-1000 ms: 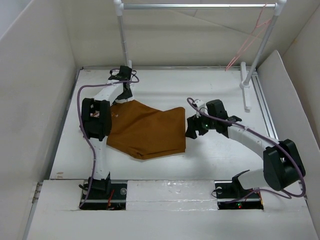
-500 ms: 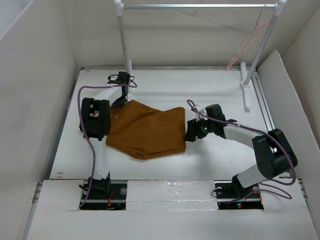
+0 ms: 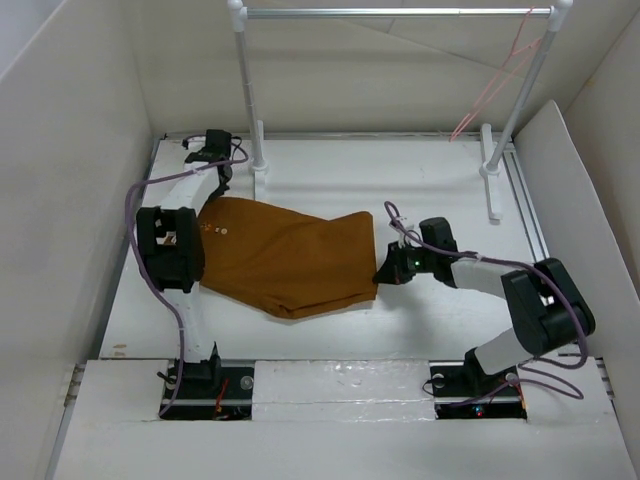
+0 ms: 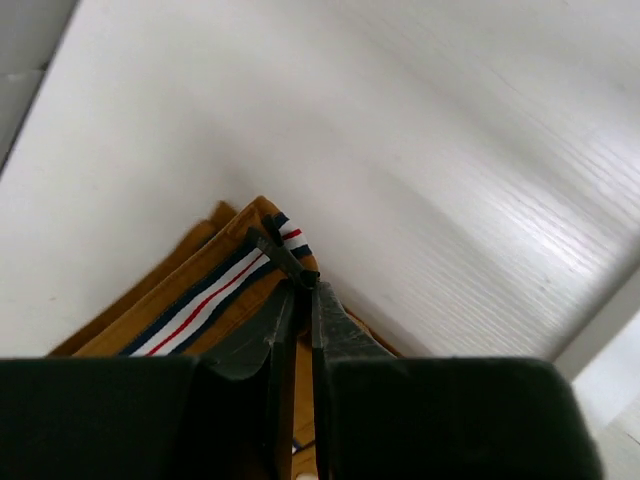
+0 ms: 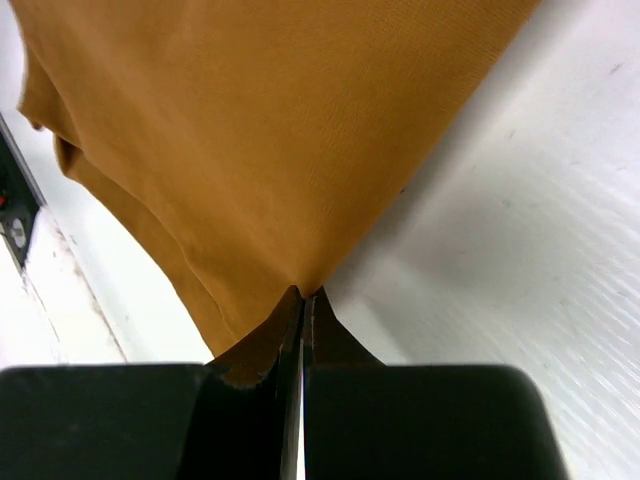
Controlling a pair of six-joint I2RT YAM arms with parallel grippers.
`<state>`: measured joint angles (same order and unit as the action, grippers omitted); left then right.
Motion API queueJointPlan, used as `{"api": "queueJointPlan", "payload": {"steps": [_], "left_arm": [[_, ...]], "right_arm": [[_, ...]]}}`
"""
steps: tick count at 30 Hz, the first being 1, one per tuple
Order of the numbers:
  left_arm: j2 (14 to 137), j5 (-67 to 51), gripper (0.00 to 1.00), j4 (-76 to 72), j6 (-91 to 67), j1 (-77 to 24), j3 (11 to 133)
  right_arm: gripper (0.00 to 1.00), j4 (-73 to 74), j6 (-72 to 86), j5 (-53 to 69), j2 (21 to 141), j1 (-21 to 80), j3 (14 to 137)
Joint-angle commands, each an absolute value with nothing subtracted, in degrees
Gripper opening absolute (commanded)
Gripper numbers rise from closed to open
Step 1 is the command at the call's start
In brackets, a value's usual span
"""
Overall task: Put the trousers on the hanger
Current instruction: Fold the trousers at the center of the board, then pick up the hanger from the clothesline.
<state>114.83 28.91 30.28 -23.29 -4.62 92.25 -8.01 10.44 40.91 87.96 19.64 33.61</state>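
Top external view shows the desk (image 3: 450,320) partly covered by the trousers (image 3: 290,260), which lie flat across its middle, nearer the left edge. They are well apart from the rail (image 3: 390,13) along the far edge and from the thin pink hanger (image 3: 490,95) hooked at the rail's right end, above the far right corner. The cloth looks light, soft and floppy, likely to sag between any two held points, so its corners and the firmer striped waistband (image 4: 215,300) seem the best places to take hold. The left arm (image 3: 165,250) reaches toward the far left corner, and the left gripper (image 4: 300,280) has its jaws pinched on the waistband corner. The right arm (image 3: 540,305) lies low, reaching left across the middle, and the right gripper (image 5: 302,295) has its jaws closed on the trousers' right-hand edge.
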Motion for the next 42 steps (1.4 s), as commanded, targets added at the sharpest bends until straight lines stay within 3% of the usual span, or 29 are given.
{"api": "queueJointPlan", "payload": {"steps": [1, 9, 10, 12, 13, 17, 20, 21, 22, 24, 25, 27, 28, 29, 31, 33, 38, 42], "left_arm": [[111.35, 32.43, 0.0, 32.96, -23.55, -2.56, 91.15], [115.05, 35.07, 0.01, 32.78, -23.91, -0.97, 89.21], [115.05, 35.07, 0.12, 32.78, -23.99, -0.97, 89.03], [114.87, 35.24, 0.2, 32.87, -24.08, -0.97, 89.12], [114.53, 34.64, 0.38, 32.52, -23.91, -0.44, 89.03], [111.11, 30.78, 0.76, 32.44, -24.08, -0.44, 90.35], [107.33, 29.97, 0.79, 31.38, -24.61, -1.05, 89.83], [105.92, 29.1, 0.79, 30.25, -23.91, -2.1, 89.74], [102.95, 29.18, 0.74, 30.06, -23.82, -3.07, 89.82], [99.77, 26.83, 0.68, 28.14, -23.12, -6.05, 89.21], [95.84, 25.94, 0.6, 26.91, -22.68, -7.46, 88.34], [91.69, 23.31, 0.44, 22.53, -21.71, -12.73, 84.65], [87.93, 22.16, 0.23, 21.54, -21.8, -14.83, 83.25], [86.41, 21.37, 0.12, 20.84, -22.06, -17.12, 80.71], [82.99, 19.96, 0.0, 19.43, -23.98, -24.93, 78.15], [81.04, 18.29, 0.0, 17.42, -25.83, -32.3, 73.93], [74.98, 14.76, 0.0, 11.87, -33.38, -43.31, 65.41], [71.72, 15.21, 0.0, 10.28, -36.55, -48.77, 62.06]], "right_arm": [[0.0, -8.01, 8.44, 40.78, 82.36, 17.93, 33.49], [0.0, -0.53, 5.19, 37.97, 80.16, 17.93, 32.78], [0.0, -0.27, 4.84, 36.84, 80.07, 17.93, 32.87], [0.0, 2.8, 4.48, 36.04, 79.72, 17.41, 33.13], [0.0, 3.68, 3.96, 35.25, 79.11, 17.4, 33.22], [0.0, 10.52, 1.68, 30.87, 74.9, 17.4, 33.14], [0.0, 14.58, 0.7, 28.14, 72.17, 16.79, 32.87], [0.29, 18.07, -1.12, 27.34, 69.98, 16.79, 33.05], [0.44, 20.11, -2.8, 25.68, 68.74, 16.79, 34.27], [0.66, 27.8, -5.0, 24.0, 66.54, 16.79, 37.16], [0.69, 30.38, -6.84, 22.69, 63.57, 16.79, 41.27], [0.71, 36.35, -7.73, 20.4, 60.48, 16.26, 46.47], [0.71, 37.43, -7.82, 20.04, 58.03, 15.39, 49.28], [0.69, 38.14, -7.82, 19.6, 57.22, 14.68, 55.4], [0.31, 38.5, -7.56, 19.6, 56.17, 12.93, 62.02], [0.0, 36.58, -6.95, 20.04, 57.21, 9.94, 71.22], [0.0, 31.91, -2.21, 20.12, 65.64, 2.21, 85.32], [0.56, 23.41, 3.94, 24.59, 74.67, -7.35, 92.45]]}}
